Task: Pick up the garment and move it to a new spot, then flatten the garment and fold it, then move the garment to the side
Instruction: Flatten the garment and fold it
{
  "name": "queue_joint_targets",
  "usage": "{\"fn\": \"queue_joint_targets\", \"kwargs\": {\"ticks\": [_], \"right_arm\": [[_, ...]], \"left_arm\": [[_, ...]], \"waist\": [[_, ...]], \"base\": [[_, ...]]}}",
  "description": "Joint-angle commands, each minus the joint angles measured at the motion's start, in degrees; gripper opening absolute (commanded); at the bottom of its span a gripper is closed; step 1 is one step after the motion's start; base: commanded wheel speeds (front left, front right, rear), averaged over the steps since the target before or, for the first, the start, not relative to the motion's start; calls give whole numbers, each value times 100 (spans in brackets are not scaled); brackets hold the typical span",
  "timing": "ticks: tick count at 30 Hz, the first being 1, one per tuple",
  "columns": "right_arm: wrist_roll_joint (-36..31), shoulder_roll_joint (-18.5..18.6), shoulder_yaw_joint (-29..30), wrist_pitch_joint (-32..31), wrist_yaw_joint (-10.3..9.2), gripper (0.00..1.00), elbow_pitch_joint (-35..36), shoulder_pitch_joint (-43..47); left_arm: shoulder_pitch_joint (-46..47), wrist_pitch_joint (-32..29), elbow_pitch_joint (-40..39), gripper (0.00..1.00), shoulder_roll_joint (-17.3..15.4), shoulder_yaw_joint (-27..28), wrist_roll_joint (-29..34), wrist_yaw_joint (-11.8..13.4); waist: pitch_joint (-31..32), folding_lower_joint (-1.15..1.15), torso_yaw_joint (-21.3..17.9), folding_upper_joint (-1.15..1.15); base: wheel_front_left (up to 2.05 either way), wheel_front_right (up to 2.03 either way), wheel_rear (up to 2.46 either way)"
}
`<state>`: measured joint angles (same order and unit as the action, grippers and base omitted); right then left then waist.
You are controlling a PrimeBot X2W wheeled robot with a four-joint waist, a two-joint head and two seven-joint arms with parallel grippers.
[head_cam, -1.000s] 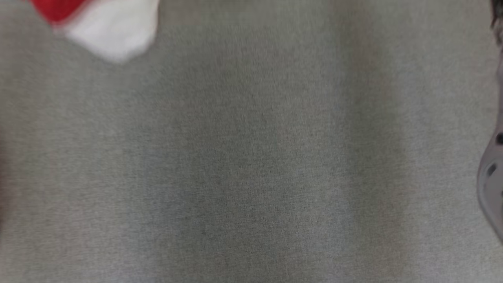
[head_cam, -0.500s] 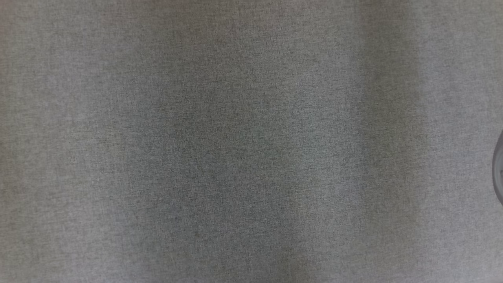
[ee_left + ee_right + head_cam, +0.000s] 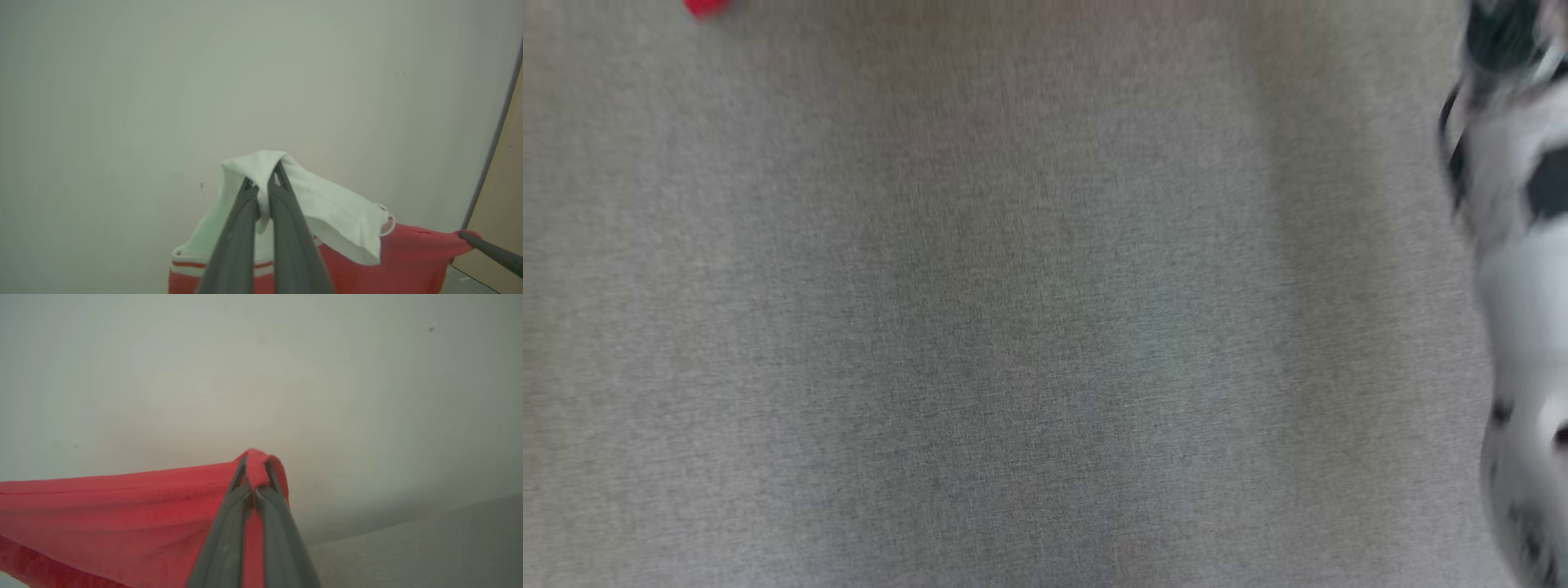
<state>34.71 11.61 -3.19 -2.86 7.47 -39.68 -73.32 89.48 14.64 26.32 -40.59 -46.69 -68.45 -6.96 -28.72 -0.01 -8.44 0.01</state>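
Our left fingers are pinched tight on a white fold of the garment, and our right fingers are clamped just as tight on a red corner of it, so the red-and-white cloth hangs stretched between them before a pale wall. From the head we see a grey woven surface below, a scrap of the garment's red at the top edge, and our right forearm, blurred, at the right.
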Motion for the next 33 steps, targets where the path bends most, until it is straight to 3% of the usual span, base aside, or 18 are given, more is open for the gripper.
{"fn": "queue_joint_targets", "kwargs": {"ticks": [1, 6, 11, 15, 22, 27, 33], "right_arm": [[136, 85, -122, -35, 7, 0, 180, 406], [591, 371, -331, -89, 7, 0, 968, 1817], [893, 430, -265, 4, 7, 0, 1631, 3263], [998, 348, -227, 44, 7, 0, 1910, 4282], [942, 324, -73, 170, 7, 0, 1932, 5714], [880, 301, 12, 278, 7, 0, 1891, 6485], [874, 259, 199, 407, 7, 0, 1853, 7149]], "left_arm": [[-412, 48, -241, 0, -97, 108, -116, 70], [-2121, 58, -1408, 0, -276, 832, -111, 547], [-4134, 56, -2504, 0, -14, 1690, 320, 993], [-5642, 58, -3001, 0, 404, 2288, 657, 1141], [-7953, 58, -2999, 0, 1470, 3028, 884, 977], [-9129, 59, -2748, 0, 2054, 3152, 1202, 849], [-9934, 59, -2410, 0, 2510, 3144, 1354, 702]], "waist": [[288, 1, 9, -1], [591, 1, 89, -1], [849, 1, 185, -1], [1123, 1, 226, -1], [1738, 1, 297, -1], [2125, 1, 374, -1], [2459, 1, 478, -1]], "base": [[0, 0, 0], [0, 0, 0], [0, 0, 0], [0, 0, 0], [0, 0, 0], [0, 0, 0], [0, 0, 0]]}}
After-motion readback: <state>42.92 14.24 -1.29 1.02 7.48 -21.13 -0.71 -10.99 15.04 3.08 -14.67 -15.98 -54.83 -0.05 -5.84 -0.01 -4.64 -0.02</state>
